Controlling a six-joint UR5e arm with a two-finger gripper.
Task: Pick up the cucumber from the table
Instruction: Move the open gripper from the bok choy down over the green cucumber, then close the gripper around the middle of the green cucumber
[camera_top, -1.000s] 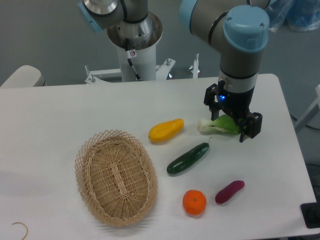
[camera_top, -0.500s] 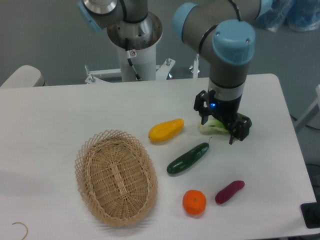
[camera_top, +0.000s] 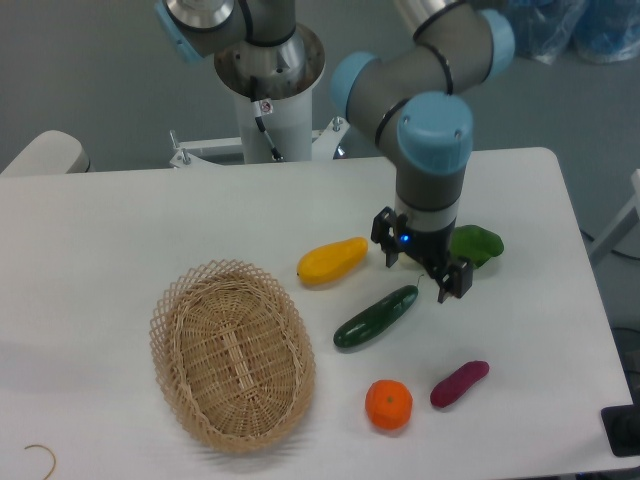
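Observation:
The cucumber (camera_top: 375, 317) is glossy dark green and lies slantwise on the white table (camera_top: 100, 240), its thin stem tip pointing up right. My gripper (camera_top: 420, 268) hangs open and empty just above and right of the cucumber's stem end, with one finger (camera_top: 384, 247) at left and the other (camera_top: 452, 282) at right. It holds nothing. The arm's wrist hides the middle of the bok choy (camera_top: 476, 244) behind it.
A yellow fruit (camera_top: 332, 260) lies left of the gripper. A wicker basket (camera_top: 232, 353) stands at front left. An orange (camera_top: 388, 404) and a purple eggplant-like piece (camera_top: 459, 383) lie in front of the cucumber. The table's right edge is near.
The gripper has moved left and a little forward, from over the bok choy to just above the cucumber's stem end. The objects have not moved.

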